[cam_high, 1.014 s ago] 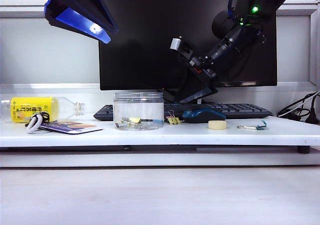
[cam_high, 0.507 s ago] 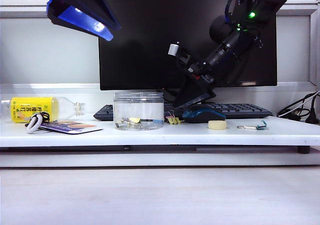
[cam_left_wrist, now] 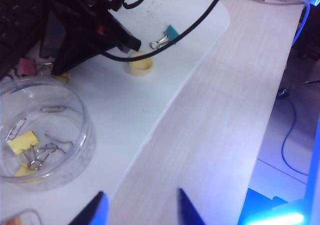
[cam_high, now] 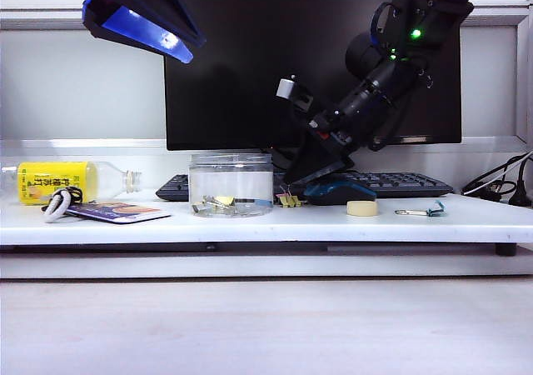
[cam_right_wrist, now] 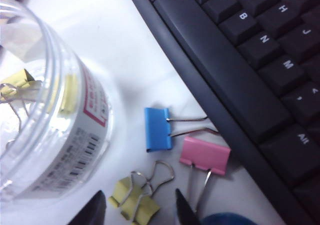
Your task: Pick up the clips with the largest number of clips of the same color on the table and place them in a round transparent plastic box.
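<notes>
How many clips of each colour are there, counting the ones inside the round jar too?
Yellow clips: 3 (2 in the round clear box, 1 loose beside it)
Blue clip: 1
Pink clip: 1
Teal clip: 1
Total: 6
Right gripper hovers open over the loose yellow one; left gripper hangs open, high up.

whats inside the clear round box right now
The clear round box holds yellow clips and loose wire handles. The wall and label blur the rest, so no exact count.
</notes>
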{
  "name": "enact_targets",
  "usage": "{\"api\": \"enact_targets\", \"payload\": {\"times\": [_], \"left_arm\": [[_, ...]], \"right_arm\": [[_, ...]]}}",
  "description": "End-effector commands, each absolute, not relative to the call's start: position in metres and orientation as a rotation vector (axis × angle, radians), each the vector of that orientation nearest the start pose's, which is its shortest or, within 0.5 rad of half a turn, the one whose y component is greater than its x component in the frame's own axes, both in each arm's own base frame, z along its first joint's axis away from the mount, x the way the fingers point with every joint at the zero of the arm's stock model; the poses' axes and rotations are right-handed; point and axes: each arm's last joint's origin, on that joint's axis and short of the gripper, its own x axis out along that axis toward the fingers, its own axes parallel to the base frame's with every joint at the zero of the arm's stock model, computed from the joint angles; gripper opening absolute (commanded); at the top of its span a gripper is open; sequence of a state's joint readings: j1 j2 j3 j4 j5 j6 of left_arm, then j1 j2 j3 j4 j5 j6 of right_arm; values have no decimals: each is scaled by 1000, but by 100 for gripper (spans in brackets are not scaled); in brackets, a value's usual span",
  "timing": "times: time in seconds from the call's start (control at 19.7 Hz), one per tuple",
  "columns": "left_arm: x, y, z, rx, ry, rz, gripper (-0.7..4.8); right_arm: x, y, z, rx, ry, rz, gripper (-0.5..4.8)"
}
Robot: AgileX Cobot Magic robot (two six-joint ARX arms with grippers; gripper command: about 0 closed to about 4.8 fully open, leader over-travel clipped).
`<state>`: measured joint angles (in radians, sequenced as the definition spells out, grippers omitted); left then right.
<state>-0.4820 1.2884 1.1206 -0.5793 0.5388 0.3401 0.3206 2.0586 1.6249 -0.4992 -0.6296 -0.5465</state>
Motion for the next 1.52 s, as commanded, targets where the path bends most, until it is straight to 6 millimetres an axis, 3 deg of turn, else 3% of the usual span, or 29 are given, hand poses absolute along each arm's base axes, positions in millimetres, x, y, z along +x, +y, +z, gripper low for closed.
{"api": "enact_targets", "payload": {"times": [0.05,0.35,0.46,0.51,0.71,1.01,1.17,1.32,1.52], "left_arm": [[229,-137,315,273,577,-1100,188],[229,-137,315,274,579,-1097,188],[229,-137,315,274,580,-1097,188],[229,-137,315,274,580,-1097,188],[229,-137,315,273,584,-1097,188],[229,-137,315,273,586,-1097,188],[229,-137,315,276,587,-1090,188],[230,-136,314,292,590,-1058,188],[232,-134,313,344,604,-938,188]], "right_arm": [[418,160,217,-325,667,1116,179],[417,170,214,-336,657,1130,160],[417,170,214,-338,655,1126,120],[417,170,214,-346,654,1112,74],[418,169,213,-365,661,1081,7],[419,169,215,-346,668,1072,-1],[421,170,231,-350,658,1068,-1],[424,172,267,-347,637,1078,-1],[415,179,297,-312,617,1134,-1]]}}
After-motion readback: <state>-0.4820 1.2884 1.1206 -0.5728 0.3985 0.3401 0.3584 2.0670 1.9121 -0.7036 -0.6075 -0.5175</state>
